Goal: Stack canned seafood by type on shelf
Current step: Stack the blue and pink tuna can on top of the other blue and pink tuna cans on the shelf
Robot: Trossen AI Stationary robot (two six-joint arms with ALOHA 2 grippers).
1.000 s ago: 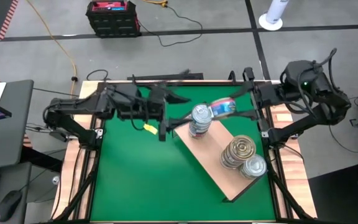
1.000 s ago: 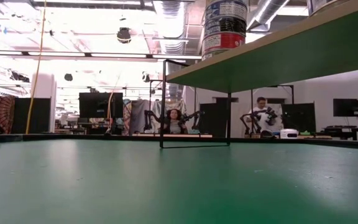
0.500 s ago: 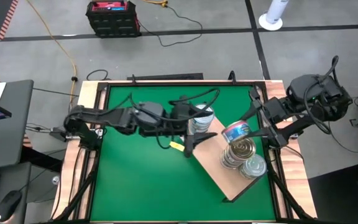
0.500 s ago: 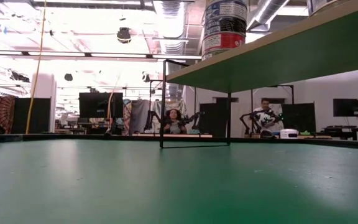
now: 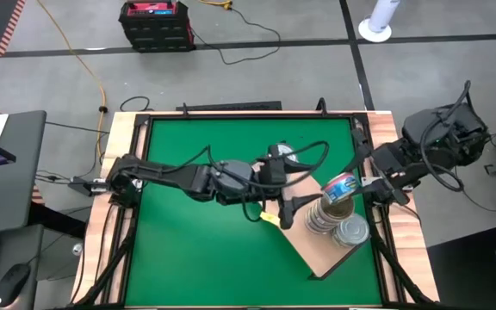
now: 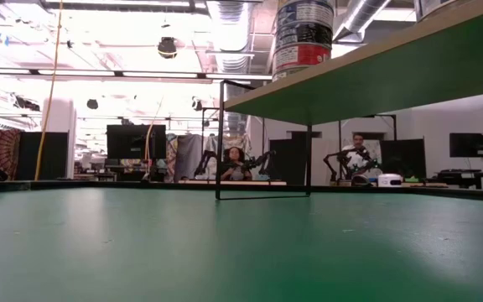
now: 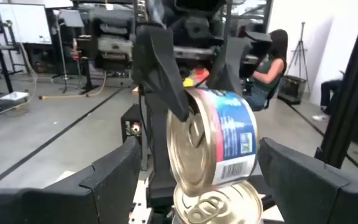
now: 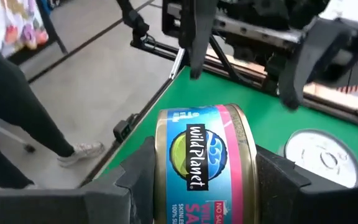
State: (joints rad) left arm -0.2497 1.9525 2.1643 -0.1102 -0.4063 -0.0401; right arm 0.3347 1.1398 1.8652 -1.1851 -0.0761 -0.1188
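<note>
The right hand (image 5: 362,184) grips 1 tin (image 8: 205,163) on its side between both fingers, over the stacks at the right end of the shelf (image 5: 304,242); its blue and pink label reads "Wild Planet", with "NO SALT" partly visible below. The left hand (image 5: 293,212) reaches across the green tabletop (image 5: 196,250) to just left of those stacks, fingers spread wide and holding nothing. Under the held tin sits a stack with a gold pull-tab lid (image 7: 219,202), a silver-lidded stack (image 5: 351,231) beside it.
</note>
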